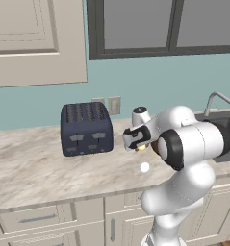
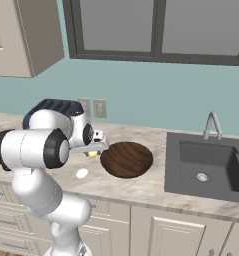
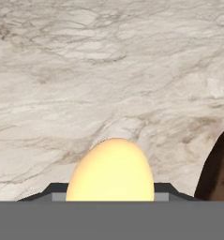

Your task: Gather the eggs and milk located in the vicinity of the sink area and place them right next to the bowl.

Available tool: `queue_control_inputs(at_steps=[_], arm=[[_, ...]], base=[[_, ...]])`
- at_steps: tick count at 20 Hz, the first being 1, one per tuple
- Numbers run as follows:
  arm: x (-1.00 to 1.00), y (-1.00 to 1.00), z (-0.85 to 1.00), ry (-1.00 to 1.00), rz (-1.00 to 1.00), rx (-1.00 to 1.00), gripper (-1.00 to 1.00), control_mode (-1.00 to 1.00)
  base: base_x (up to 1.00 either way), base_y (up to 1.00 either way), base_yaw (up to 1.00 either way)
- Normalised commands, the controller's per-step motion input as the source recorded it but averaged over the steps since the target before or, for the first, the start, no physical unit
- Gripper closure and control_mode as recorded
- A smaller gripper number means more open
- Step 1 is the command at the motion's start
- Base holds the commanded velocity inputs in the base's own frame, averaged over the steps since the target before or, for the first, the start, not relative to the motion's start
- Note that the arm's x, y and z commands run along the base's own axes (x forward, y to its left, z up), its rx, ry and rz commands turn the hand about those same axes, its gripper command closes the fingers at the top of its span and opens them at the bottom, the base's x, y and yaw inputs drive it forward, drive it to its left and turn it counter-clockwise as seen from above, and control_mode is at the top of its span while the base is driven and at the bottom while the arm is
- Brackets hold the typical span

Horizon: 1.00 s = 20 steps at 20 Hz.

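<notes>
Hand view puts the pale yellow egg (image 3: 110, 169) at the bottom centre of the frame, seated between the two dark finger tips, with marbled counter (image 3: 108, 70) spreading above it and the dark edge of the bowl (image 3: 219, 168) cutting in at the lower right. The gripper (image 3: 110, 194) is clenched on that egg; it hangs above the stone rather than resting on it.

In the right base view the gripper (image 2: 95, 148) sits left of centre with the yellow egg (image 2: 93, 154) showing just under it, close beside the left rim of the brown wooden bowl (image 2: 126, 159). The white egg (image 2: 82, 173) already lies on the counter, lower left of the bowl. The sink (image 2: 211, 167) fills the right of that frame. The left base view shows the same hold at centre, the gripper (image 1: 137, 140) with the egg (image 1: 141, 148) at its tip, the white egg (image 1: 145, 167) below it and the dark blue toaster (image 1: 86, 129) to the left.

The step in hand looks like setting the yellow egg down next to the bowl. To do it well, I would lower straight until the egg touches the counter before letting go, since a round egg dropped from height will likely roll. Keep it off the bowl's rim and clear of the white egg, and open gently, then lift vertically so the fingers do not nudge it.

I cannot place the milk in these pictures.
</notes>
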Motion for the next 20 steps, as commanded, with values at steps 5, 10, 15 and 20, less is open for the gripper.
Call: queue_control_inputs(at_steps=[5,10,15,20], arm=[[0.04,-0.1,-0.03,0.0,0.0,0.0,1.0,-1.0],[0.07,-0.07,-0.14,0.0,0.0,0.0,1.0,-1.0],[0.08,0.0,-0.17,0.0,0.0,0.0,1.0,-1.0],[0.0,-0.01,-0.01,0.0,0.0,0.0,1.0,-1.0]], base=[[0.0,0.0,0.0],[0.0,0.0,0.0],[0.0,0.0,0.0],[0.0,0.0,0.0]])
